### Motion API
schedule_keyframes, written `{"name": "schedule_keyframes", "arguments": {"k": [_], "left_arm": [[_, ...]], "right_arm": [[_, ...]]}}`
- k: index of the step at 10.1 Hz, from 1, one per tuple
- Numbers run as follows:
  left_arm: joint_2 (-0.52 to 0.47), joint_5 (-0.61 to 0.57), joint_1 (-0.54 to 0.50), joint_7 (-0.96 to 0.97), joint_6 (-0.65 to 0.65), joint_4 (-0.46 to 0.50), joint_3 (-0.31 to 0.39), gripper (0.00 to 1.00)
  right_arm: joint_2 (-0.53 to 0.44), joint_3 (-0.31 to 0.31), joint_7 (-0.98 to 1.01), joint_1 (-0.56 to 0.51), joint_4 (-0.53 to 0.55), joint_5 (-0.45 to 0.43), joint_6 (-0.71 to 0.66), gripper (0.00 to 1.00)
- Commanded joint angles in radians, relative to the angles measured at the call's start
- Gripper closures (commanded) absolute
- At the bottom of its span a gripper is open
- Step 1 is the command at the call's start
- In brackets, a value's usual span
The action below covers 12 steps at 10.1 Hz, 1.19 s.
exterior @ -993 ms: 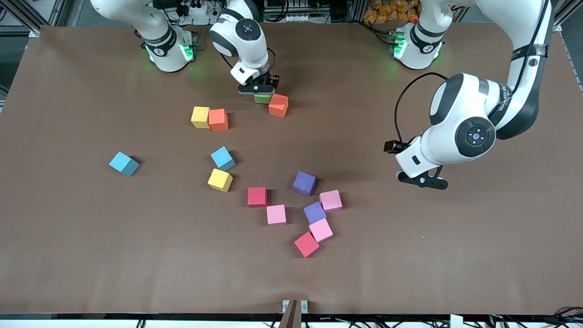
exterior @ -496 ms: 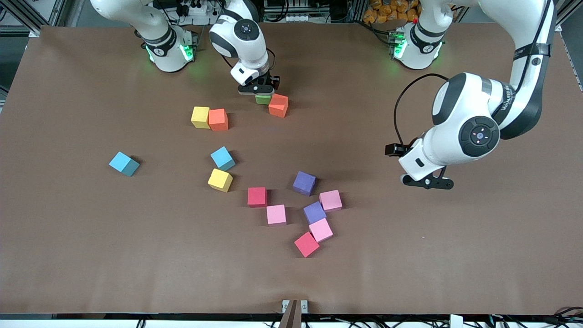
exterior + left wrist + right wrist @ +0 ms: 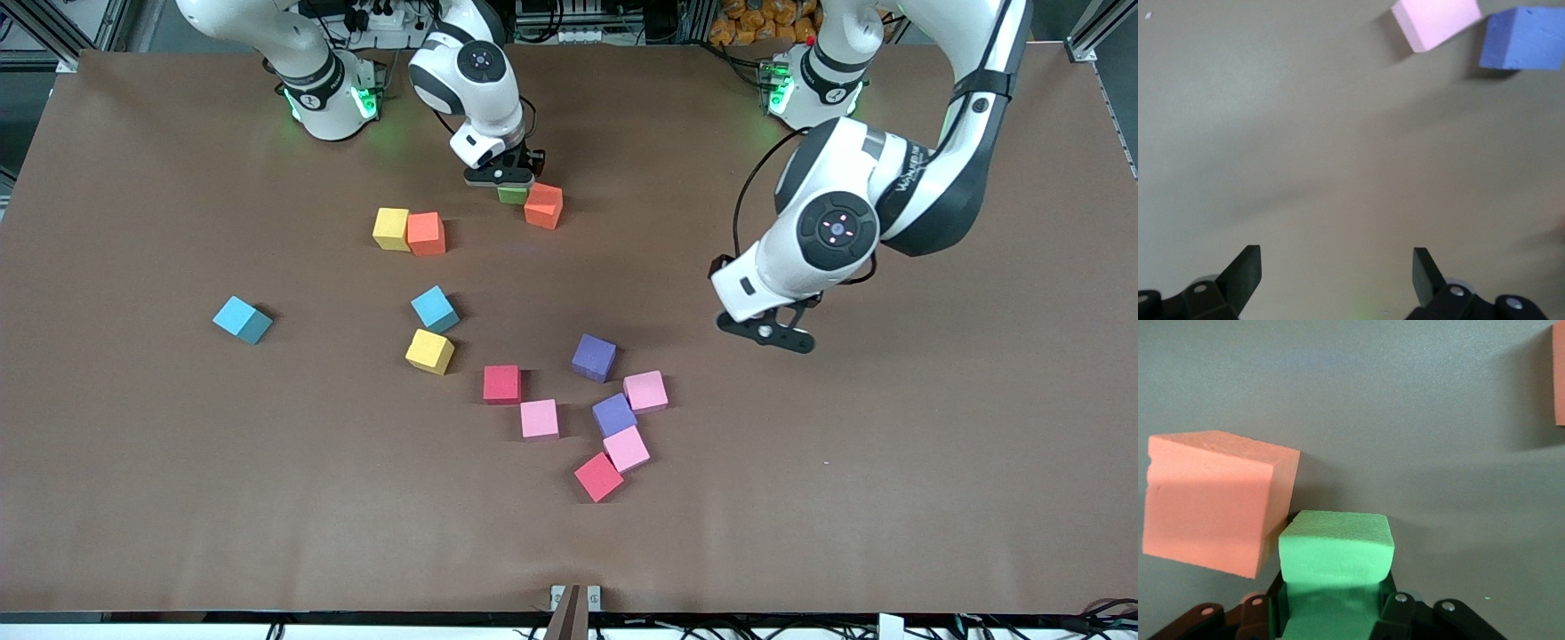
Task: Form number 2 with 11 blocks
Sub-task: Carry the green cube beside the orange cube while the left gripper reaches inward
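My right gripper (image 3: 507, 181) is shut on a green block (image 3: 513, 194), low at the table by the right arm's base. That green block (image 3: 1336, 550) touches an orange block (image 3: 543, 205) beside it. My left gripper (image 3: 766, 336) hangs open and holds nothing, over bare table beside a purple block (image 3: 594, 357) and a pink block (image 3: 645, 392). The left wrist view shows its open fingers (image 3: 1245, 273) with the pink block (image 3: 1435, 20) and the purple block (image 3: 1521, 39) ahead. The other blocks lie scattered; no number 2 is in view.
A yellow block (image 3: 391, 228) and an orange one (image 3: 426, 234) touch. Light blue blocks (image 3: 242, 319) (image 3: 435, 308), a yellow one (image 3: 430, 351), red ones (image 3: 501, 384) (image 3: 598, 477), pink ones (image 3: 539, 419) (image 3: 627, 448) and purple ones (image 3: 614, 414) lie loose. The table is brown (image 3: 889, 489).
The left arm has swung in from its end of the table toward the purple and pink blocks, its gripper still open. The right gripper stays shut on the green block, barely moving.
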<state>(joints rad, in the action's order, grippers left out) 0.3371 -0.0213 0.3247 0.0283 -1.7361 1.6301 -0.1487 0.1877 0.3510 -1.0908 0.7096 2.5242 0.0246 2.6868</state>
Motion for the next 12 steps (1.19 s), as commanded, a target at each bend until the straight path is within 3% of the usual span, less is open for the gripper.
{"name": "schedule_keyframes", "arguments": {"k": [1, 5, 10, 12], "left_arm": [[-0.001, -0.023, -0.001, -0.24, -0.037, -0.01, -0.011, 0.0], [0.0, -0.026, 0.042, -0.522, -0.056, -0.007, -0.019, 0.0], [-0.018, -0.019, 0.065, -0.665, -0.057, 0.013, -0.075, 0.0], [-0.061, -0.005, 0.057, -0.726, -0.074, 0.069, -0.086, 0.0]], "right_arm": [[0.004, 0.008, -0.02, -0.006, 0.011, -0.006, 0.015, 0.0], [-0.013, 0.01, -0.015, -0.007, 0.005, -0.012, 0.005, 0.0], [-0.089, 0.008, -0.003, -0.015, -0.03, -0.015, -0.082, 0.0], [-0.086, 0.006, 0.087, -0.019, -0.057, -0.028, -0.087, 0.0]]}}
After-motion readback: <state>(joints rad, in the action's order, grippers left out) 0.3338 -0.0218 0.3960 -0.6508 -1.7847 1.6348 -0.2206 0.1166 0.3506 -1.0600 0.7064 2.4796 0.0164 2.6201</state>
